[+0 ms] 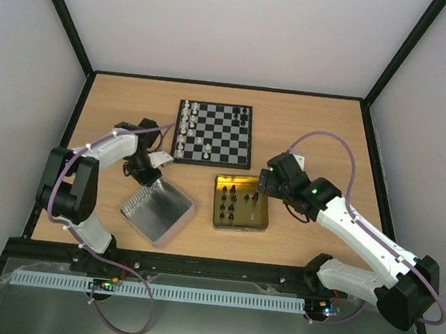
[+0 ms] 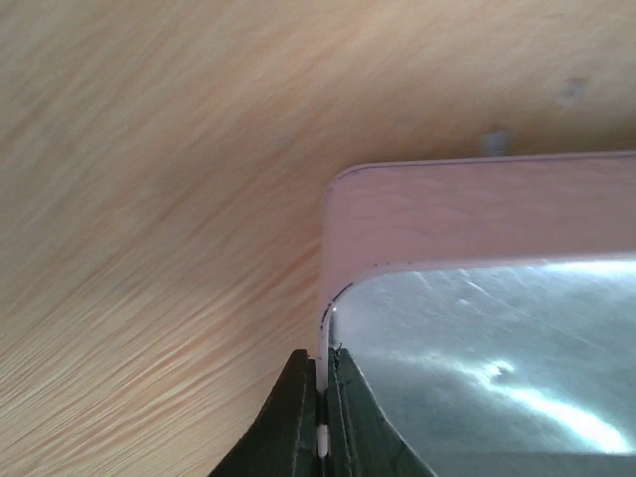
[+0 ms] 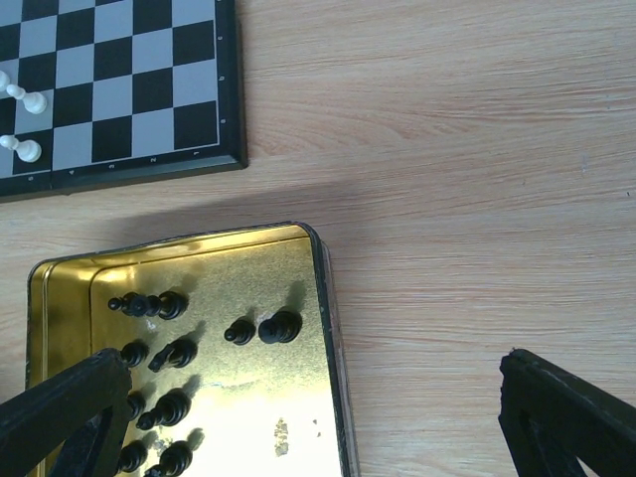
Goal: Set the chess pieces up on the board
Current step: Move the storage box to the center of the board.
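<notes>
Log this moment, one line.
left pincer: shut on silver tray | right pincer: open over yellow tray rim | black pieces: most in yellow tray, some on board | white pieces: on board

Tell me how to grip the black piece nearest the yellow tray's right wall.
Probably from straight above, jaws closing on the black piece across its far and near sides: bare yellow tray floor lies there, while a smaller piece sits close beside it, opposite the wall.
</notes>
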Robot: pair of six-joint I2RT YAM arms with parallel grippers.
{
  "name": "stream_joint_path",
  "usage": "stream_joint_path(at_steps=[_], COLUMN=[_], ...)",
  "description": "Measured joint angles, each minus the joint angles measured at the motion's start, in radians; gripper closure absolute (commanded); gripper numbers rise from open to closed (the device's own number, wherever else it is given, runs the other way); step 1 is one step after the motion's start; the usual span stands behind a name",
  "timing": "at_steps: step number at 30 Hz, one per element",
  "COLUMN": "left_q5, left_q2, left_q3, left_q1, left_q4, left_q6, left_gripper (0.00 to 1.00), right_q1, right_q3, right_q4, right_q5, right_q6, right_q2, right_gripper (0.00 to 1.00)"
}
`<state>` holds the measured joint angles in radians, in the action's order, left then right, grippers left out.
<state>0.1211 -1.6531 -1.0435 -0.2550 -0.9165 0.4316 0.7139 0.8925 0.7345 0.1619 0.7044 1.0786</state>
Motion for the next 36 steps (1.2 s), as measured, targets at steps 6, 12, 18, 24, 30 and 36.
stream_joint_path(at_steps=[6,12,18,24,30,36], left_q5=[-0.088,-0.16,-0.195,-0.201,-0.219,-0.235], left_q2=[0.0,-0.029,-0.135,-0.283,-0.425,-0.565], left_q3=[-0.007,-0.041,-0.181,-0.387,-0.579,-0.807], left_q1=[0.13,0.235,0.358,0.438,0.483,0.522], left_q4=[0.013,0.027,0.041,0.045,0.027,-0.002], left_q6=[0.051,0.108,0.148,0.156,0.157,0.165], left_gripper=[0.98,0.98,0.98,0.98,0.97,0.95], right_q1=[0.0,0.0,0.0,0.0,0.0,0.0], right_q3=[-0.006,-0.006,-0.006,-0.005,-0.004,-0.003], right_q4=[-0.005,-0.006,-0.006,-0.007,-0.008,-0.013], right_q5=[0.0,0.0,0.0,0.0,0.0,0.001], right_q6=[0.0,0.0,0.0,0.0,0.0,0.0], right_q2=[0.0,0.0,0.0,0.004,0.027,0.031], right_gripper=[0.02,0.03,0.03,0.02,0.03,0.02])
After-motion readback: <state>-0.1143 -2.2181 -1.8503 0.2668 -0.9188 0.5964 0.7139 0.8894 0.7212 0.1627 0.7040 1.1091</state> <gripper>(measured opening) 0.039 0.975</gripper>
